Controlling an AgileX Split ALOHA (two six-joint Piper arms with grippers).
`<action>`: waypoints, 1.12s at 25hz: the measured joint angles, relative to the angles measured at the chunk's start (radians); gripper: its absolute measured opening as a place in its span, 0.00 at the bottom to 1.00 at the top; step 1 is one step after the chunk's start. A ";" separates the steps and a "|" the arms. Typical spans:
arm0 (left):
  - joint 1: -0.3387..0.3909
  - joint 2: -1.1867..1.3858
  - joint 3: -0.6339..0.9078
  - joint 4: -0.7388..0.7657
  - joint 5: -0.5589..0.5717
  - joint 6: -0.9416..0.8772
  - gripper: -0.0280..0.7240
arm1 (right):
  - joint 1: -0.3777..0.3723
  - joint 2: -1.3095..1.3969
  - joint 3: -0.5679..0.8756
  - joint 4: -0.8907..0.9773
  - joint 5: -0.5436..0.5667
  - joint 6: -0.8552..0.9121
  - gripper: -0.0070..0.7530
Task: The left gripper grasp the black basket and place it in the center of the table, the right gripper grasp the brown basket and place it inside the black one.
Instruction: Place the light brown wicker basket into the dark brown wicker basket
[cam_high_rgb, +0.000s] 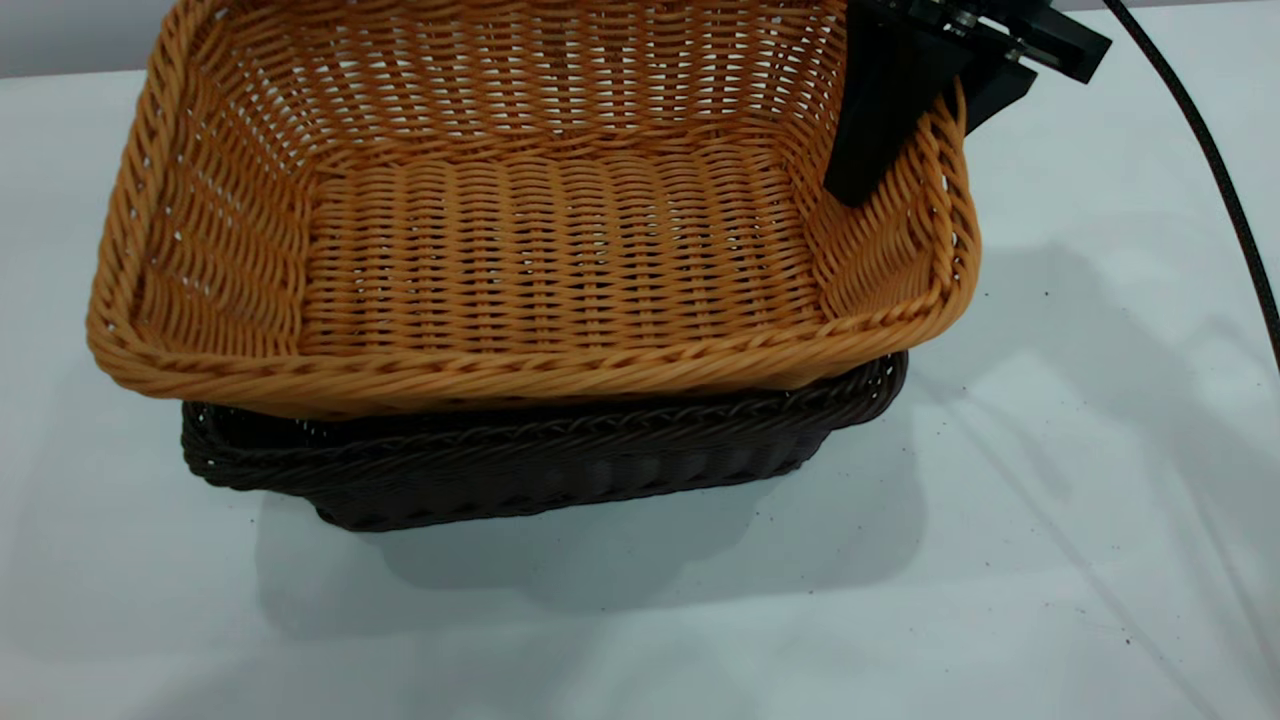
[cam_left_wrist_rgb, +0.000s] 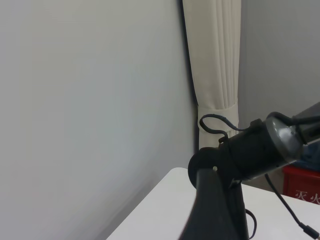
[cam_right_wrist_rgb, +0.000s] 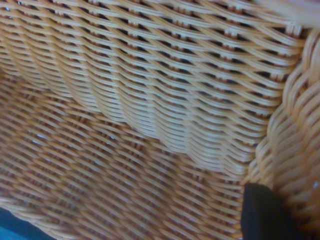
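On the table (cam_high_rgb: 1080, 480): black basket (cam_high_rgb: 520, 470) sits mid-table, placed.
Brown basket (cam_high_rgb: 540, 250): held tilted above the black one, not nested.
Right gripper (cam_high_rgb: 915, 120): clenched on the brown basket's right rim.
Left gripper: not visible.
Left to do: lower, seat, release.

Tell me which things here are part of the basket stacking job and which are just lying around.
Part of the job:
brown basket, held tilted over the black one
black basket, on the table
right gripper, clamped on the brown basket's right wall

Just lying about:
black cable trailing over the table
cream curtain
red crate
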 joint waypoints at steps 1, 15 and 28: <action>0.000 0.000 0.000 0.000 0.001 0.000 0.66 | 0.000 0.000 0.000 0.000 0.000 0.000 0.15; 0.000 0.000 0.000 0.001 0.003 0.000 0.66 | 0.000 -0.001 0.000 -0.005 0.001 -0.005 0.15; 0.000 0.000 0.000 0.001 0.003 0.000 0.66 | 0.022 0.000 0.000 0.016 0.003 -0.018 0.15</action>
